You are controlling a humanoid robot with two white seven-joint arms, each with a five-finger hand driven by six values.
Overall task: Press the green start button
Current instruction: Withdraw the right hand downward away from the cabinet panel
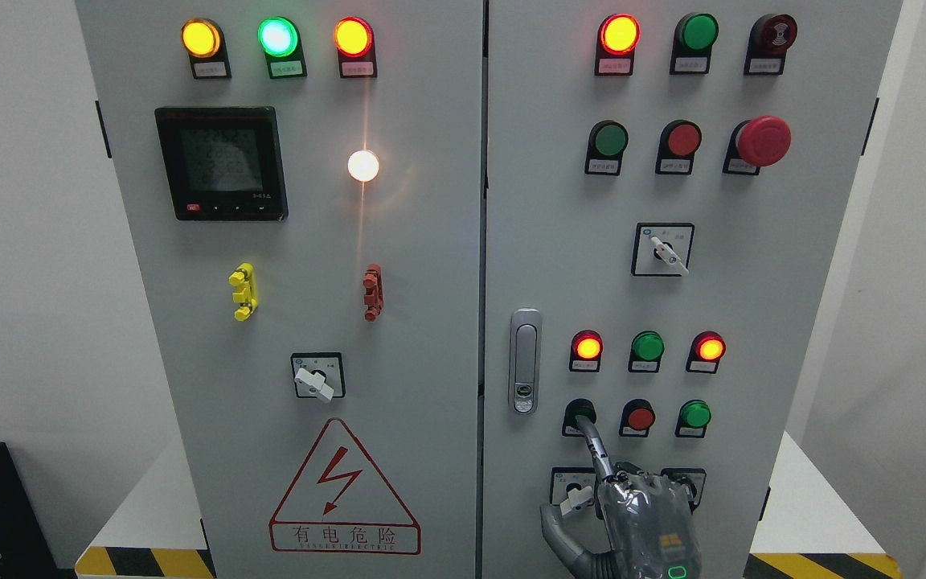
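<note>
My right hand (pixel 628 503) rises from the bottom edge in front of the grey cabinet's right door. Its index finger (pixel 594 446) is stretched up and its tip rests on a dark green push button (pixel 578 412), the leftmost of the lower button row. The other fingers are curled and hold nothing, with the thumb out to the left. In the same row sit a red button (pixel 638 418) and a brighter green button (pixel 694 415). Higher up is another green button (pixel 609 139). My left hand does not show.
Above the pressed row glow two red lamps (pixel 647 346), with an unlit green one between them. A red mushroom stop button (pixel 762 141) and a white selector switch (pixel 664 251) sit higher. The door latch (pixel 524 362) is left of my finger. The hand partly hides two selector switches (pixel 571 489).
</note>
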